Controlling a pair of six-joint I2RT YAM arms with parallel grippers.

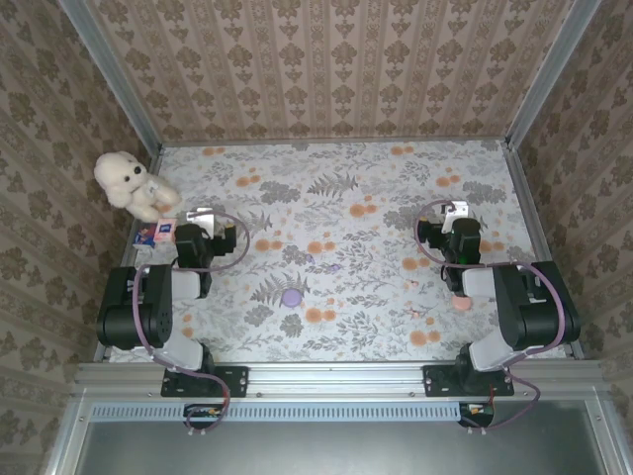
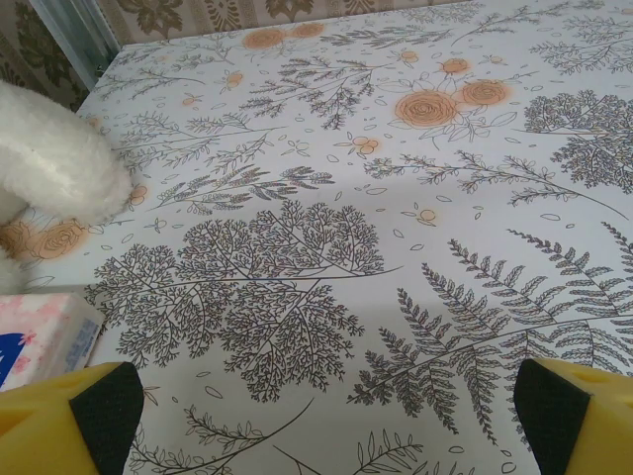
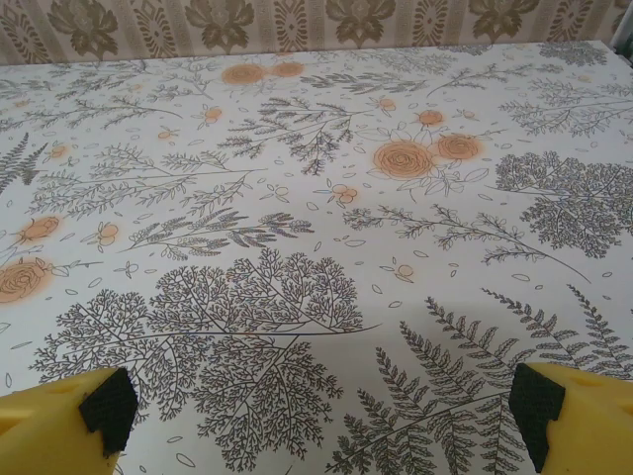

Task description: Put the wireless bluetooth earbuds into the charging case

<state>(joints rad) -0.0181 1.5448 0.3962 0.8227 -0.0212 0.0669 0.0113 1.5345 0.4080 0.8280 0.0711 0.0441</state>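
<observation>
Brown damask wallpaper [image 1: 326, 69] walls in a surface [image 1: 376, 198] clothed in grey ferns and orange roses, a white plush bear [image 1: 129, 183] at its far left corner. A round purple charging case [image 1: 291, 296] lies centrally, a tiny lilac earbud [image 1: 333, 267] near it. Both arms sit folded at the sides; left claw [image 2: 324, 411] and right claw [image 3: 321, 416] spread wide, empty.

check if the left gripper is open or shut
Open: the left gripper has its yellow fingers wide apart at the wrist view's lower corners, just floral cloth between them.
</observation>
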